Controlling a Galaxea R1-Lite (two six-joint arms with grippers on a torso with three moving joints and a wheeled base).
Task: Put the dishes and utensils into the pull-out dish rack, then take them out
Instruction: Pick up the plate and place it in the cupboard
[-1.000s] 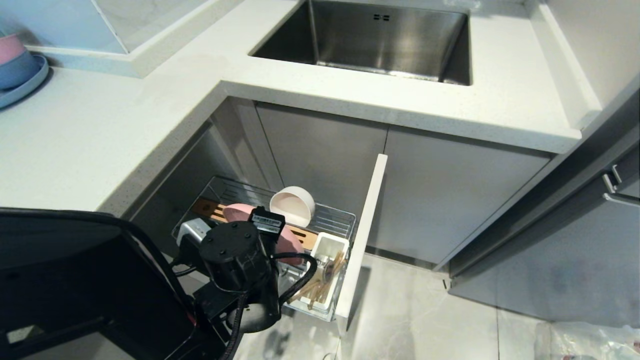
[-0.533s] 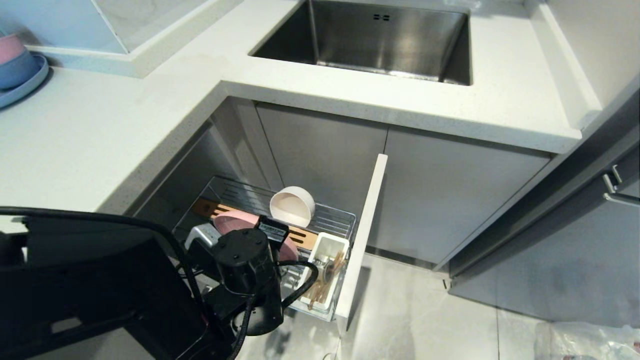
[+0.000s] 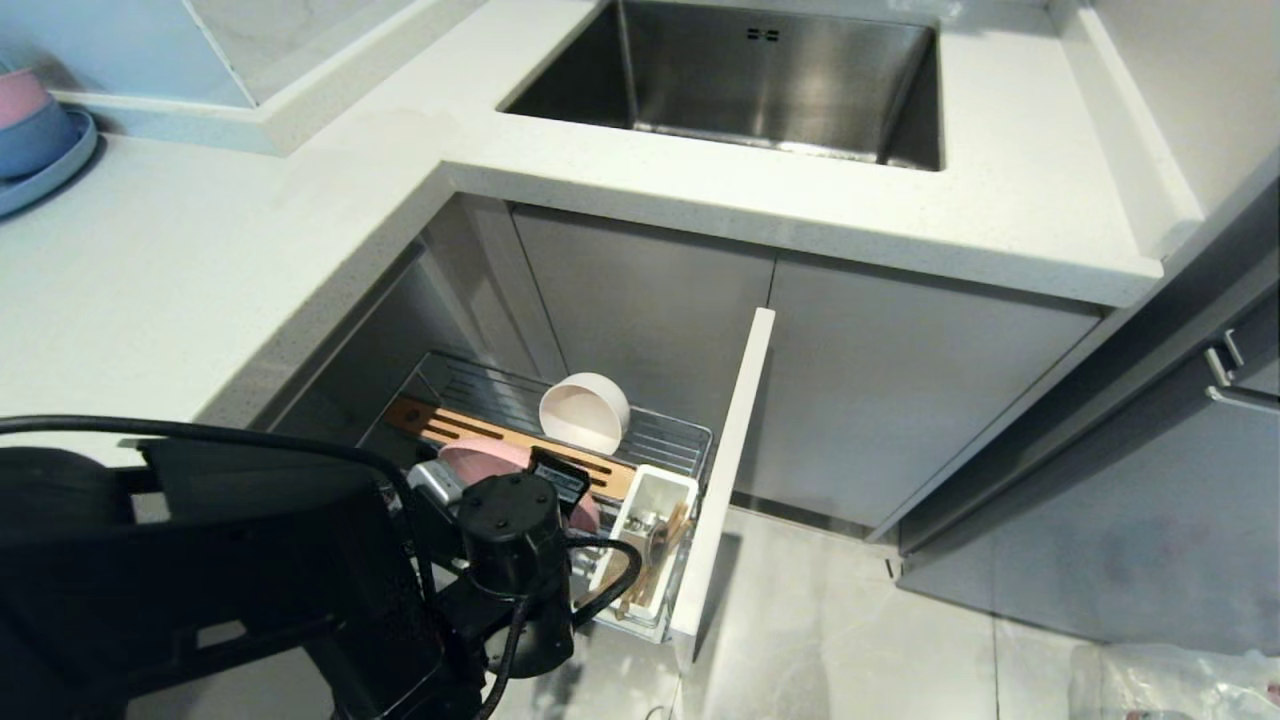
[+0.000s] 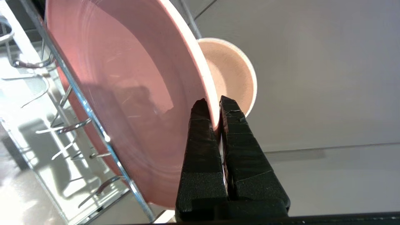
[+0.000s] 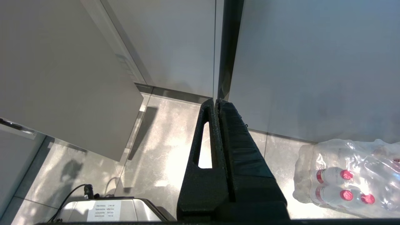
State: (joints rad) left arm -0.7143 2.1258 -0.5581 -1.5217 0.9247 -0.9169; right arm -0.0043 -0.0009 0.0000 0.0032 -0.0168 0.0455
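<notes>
Two dishes stand in the chrome wire rack (image 3: 655, 440) below the counter (image 3: 180, 290) – a cream bowl (image 3: 585, 410) and a pink plate (image 3: 480, 457), part-hidden by the left arm.

Left wrist: left tool (image 4: 213, 104) pinched shut on the glossy plate's (image 4: 125, 93) rim; bowl (image 4: 232, 73) behind.

Right wrist: right tool (image 5: 216, 102) closed, empty, over grey floor (image 5: 156, 156) – label unreadable.

The left arm (image 3: 500, 560) is matte black: a round cap with small screws, looping black cables, a white label. Both grippers have black, ridged wedge-shaped fingers (image 4: 201, 150).
</notes>
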